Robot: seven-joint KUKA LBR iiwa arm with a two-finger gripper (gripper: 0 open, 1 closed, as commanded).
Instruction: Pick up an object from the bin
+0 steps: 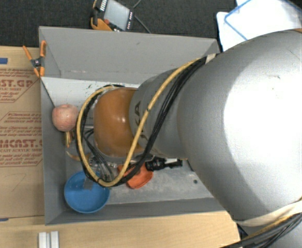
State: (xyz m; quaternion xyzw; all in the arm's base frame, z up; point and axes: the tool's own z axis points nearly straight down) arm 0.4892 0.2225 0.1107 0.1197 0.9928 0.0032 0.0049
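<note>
Camera view: the gripper (pixel 101 170) sits low by a blue bowl (pixel 85 195), near a pink ball (pixel 64 118) and what may be an orange scrap (pixel 140 179). Its grip cannot be told.

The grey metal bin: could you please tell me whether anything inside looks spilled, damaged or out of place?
Nothing stands out. The pale pink ball sits by the left wall of the grey metal bin, the round blue bowl lies in the lower-left corner, and an orange thing lies partly under the arm. Nothing looks spilled or broken.
</note>
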